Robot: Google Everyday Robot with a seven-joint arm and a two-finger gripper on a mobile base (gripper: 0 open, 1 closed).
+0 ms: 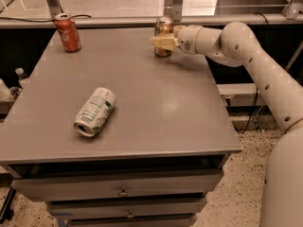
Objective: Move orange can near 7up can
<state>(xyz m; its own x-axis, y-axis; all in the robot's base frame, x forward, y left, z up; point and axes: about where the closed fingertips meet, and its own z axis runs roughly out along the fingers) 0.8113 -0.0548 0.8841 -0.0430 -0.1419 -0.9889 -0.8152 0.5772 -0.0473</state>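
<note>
Gripper [164, 42] is right at the orange can [163, 28], table's [156, 122] 1 o'clock, far edge. Gripping or not? Can't tell. Can's upright. 7up can [94, 111] lies on its side at 8 o'clock, well apart. By my read, whole carry's left to do.

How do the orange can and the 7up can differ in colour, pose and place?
The orange can is bronze-orange; the 7up can is white with green print. The orange can stands upright; the 7up can lies on its side. The orange can is far back on the table, the tool at it; the 7up can lies front left. Both are similar-sized drink cans.
</note>
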